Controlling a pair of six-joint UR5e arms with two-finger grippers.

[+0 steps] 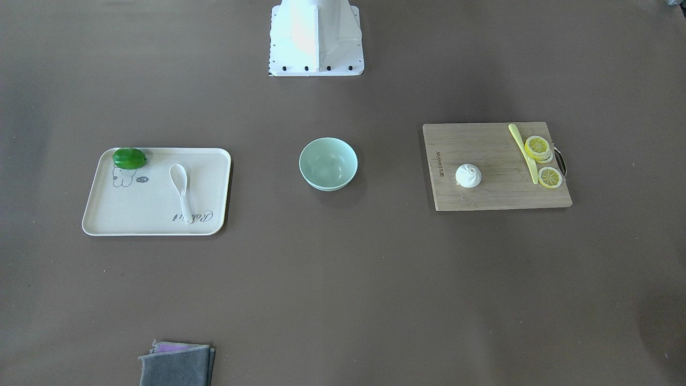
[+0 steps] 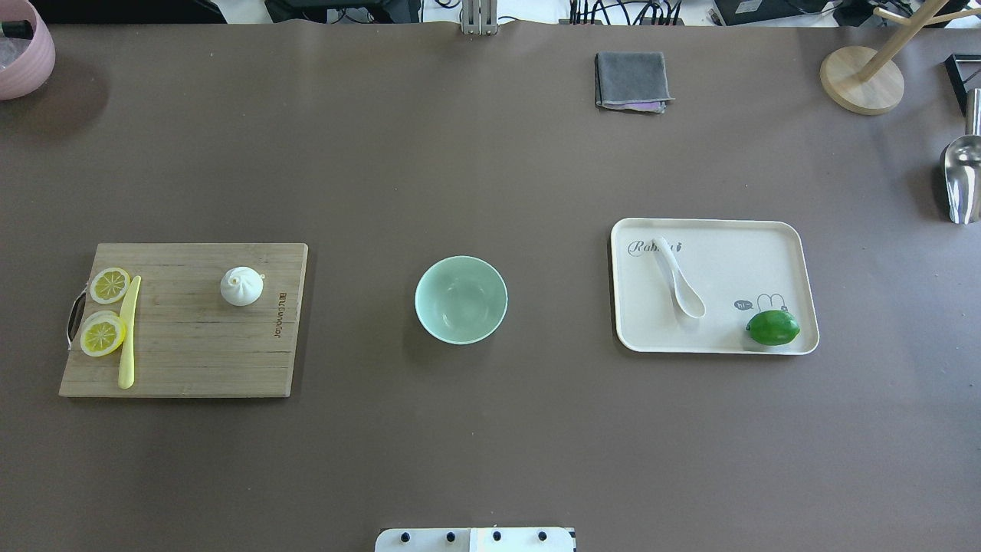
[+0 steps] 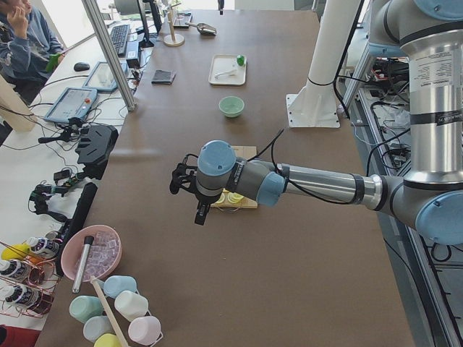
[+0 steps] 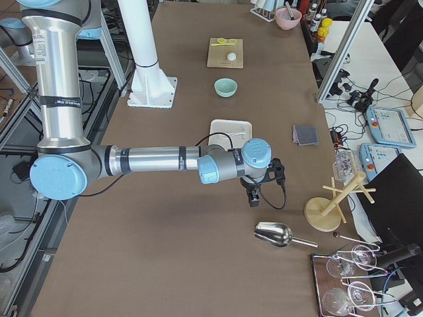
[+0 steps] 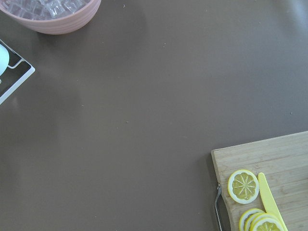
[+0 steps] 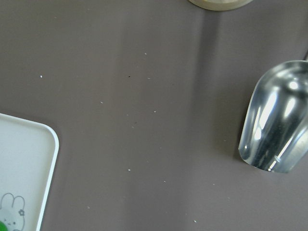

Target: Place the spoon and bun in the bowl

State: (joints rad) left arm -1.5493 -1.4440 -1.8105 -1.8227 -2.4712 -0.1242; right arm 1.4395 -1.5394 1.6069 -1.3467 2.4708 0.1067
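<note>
The mint-green bowl stands empty at mid-table. The white spoon lies on the cream tray. The white pleated bun sits on the wooden cutting board. My left gripper shows only in the exterior left view, hanging over the table beyond the board's lemon end. My right gripper shows only in the exterior right view, past the tray near the metal scoop. I cannot tell whether either is open or shut.
Lemon slices and a yellow-green knife lie on the board. A green lime sits on the tray. A folded grey cloth, a wooden stand, a metal scoop and a pink bowl stand along the table's edges.
</note>
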